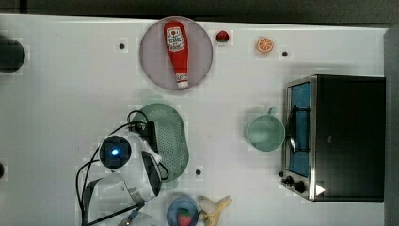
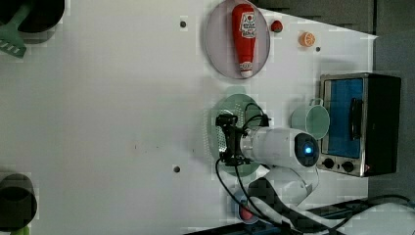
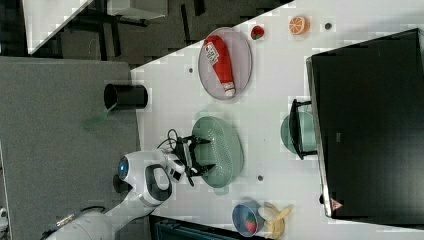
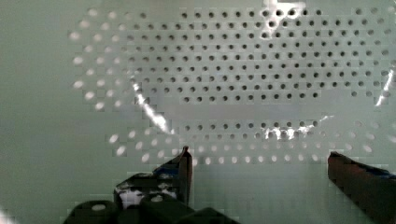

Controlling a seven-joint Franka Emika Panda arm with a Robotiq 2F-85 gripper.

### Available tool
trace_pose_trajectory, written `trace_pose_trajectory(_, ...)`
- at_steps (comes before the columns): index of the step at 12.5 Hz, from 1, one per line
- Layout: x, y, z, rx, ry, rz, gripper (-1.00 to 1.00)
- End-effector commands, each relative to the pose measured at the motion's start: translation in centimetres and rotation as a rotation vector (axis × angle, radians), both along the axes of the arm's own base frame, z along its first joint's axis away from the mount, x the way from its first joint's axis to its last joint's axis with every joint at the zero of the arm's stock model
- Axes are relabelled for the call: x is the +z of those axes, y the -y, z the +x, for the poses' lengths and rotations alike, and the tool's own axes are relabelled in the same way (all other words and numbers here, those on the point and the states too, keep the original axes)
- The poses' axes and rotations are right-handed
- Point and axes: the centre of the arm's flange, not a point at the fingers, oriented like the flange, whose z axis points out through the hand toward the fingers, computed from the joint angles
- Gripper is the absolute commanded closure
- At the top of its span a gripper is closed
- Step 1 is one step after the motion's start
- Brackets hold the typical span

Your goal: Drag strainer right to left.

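You are hanging the gripper (image 3: 199,155) right over the strainer (image 3: 222,150), jaws spread wide and pinching nothing; in the wrist view the two fingertips (image 4: 186,161) are standing well apart with the perforated floor directly beneath and ahead of them. The strainer is lying on the white table (image 1: 70,84) under your tool, its long axis running past both fingers, so the nearer rim is sitting just below the jaws and the far rim is reaching out beyond them. Off to the sides and well clear of the gripper are sitting the ketchup bottle (image 1: 176,52) on its plate (image 1: 202,61), the green cup (image 1: 265,133) by the toaster oven (image 1: 339,136), and a small bowl with a strawberry (image 1: 183,216). The strainer is looking like thin moulded plastic: probably light, fairly stiff, and slick on this smooth top, so it should be sliding easily but may be spinning or skating if pushed off-centre. Judging from this, you are best taking the smooth rim wall between the fingers, near the middle of the long side, rather than pressing on the holed floor, which may be flexing.
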Motion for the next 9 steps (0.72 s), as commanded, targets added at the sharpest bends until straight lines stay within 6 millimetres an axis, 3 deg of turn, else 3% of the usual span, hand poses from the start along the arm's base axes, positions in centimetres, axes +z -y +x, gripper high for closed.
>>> trace_pose_trajectory(1, 0.4, -1.6, 2.3, -0.070, -0.005, -0.003, -1.00)
trace_pose_trajectory(9, 0.4, -9.9, 3.7, -0.137, -0.016, 0.017, -1.00)
